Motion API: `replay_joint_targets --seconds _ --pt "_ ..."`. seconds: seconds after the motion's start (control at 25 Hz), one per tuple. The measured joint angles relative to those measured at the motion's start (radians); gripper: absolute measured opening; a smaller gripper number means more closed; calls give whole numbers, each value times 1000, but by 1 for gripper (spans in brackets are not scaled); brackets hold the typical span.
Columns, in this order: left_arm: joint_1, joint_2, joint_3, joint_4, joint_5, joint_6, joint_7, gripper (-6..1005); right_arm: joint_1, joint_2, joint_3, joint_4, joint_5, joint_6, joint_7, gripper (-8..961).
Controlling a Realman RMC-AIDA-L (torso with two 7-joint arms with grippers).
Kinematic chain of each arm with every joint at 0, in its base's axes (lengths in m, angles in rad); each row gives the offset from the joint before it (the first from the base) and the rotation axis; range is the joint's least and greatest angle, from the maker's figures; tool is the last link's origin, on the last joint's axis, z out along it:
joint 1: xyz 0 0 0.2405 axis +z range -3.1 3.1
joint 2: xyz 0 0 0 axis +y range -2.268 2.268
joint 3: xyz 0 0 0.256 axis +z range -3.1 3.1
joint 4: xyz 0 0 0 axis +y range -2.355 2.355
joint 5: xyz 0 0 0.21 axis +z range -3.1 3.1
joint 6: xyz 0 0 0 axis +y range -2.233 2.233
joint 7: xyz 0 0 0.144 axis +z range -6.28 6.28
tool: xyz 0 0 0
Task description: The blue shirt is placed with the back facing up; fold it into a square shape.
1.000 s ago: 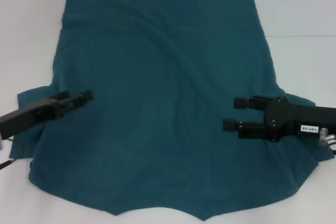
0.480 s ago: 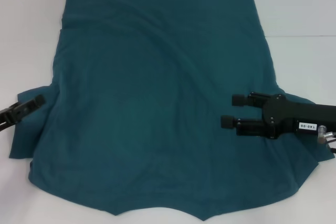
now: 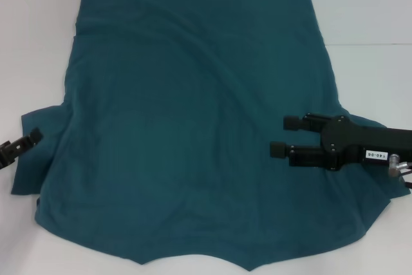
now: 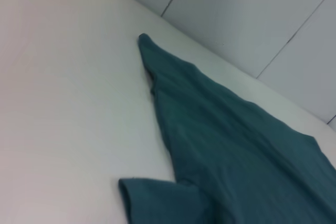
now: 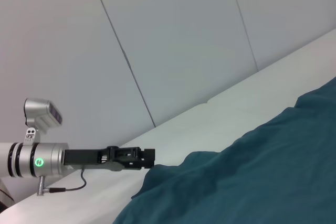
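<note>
The blue shirt (image 3: 193, 127) lies spread flat on the white table, plain back up, with the hem at the far side and the sleeves sticking out left and right near me. My right gripper (image 3: 283, 136) is open and empty, low over the shirt's right side by the right sleeve, pointing left. My left gripper (image 3: 29, 138) shows only its tip at the left edge of the view, over the left sleeve. It also shows in the right wrist view (image 5: 147, 156), just beyond the shirt's edge (image 5: 252, 171). The left wrist view shows the shirt's side and sleeve (image 4: 236, 156).
The white table (image 3: 367, 30) shows bare strips left, right and beyond the shirt. A pale panelled wall (image 5: 184, 35) stands behind the table. The shirt's near edge runs close to the table's front.
My left arm has pulled back to the left, from over the shirt's left side to the left sleeve's edge. My right gripper has hardly moved and stays open.
</note>
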Motion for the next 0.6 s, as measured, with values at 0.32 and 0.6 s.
replay_joint_targets --seconds 0.32,0.6 --pt "1 -6 4 -31 7 -45 2 919 0 0 0 0 1 0 0 893" --pt "-18 -6 7 -56 7 -62 4 919 0 0 2 -2 2 0 0 893"
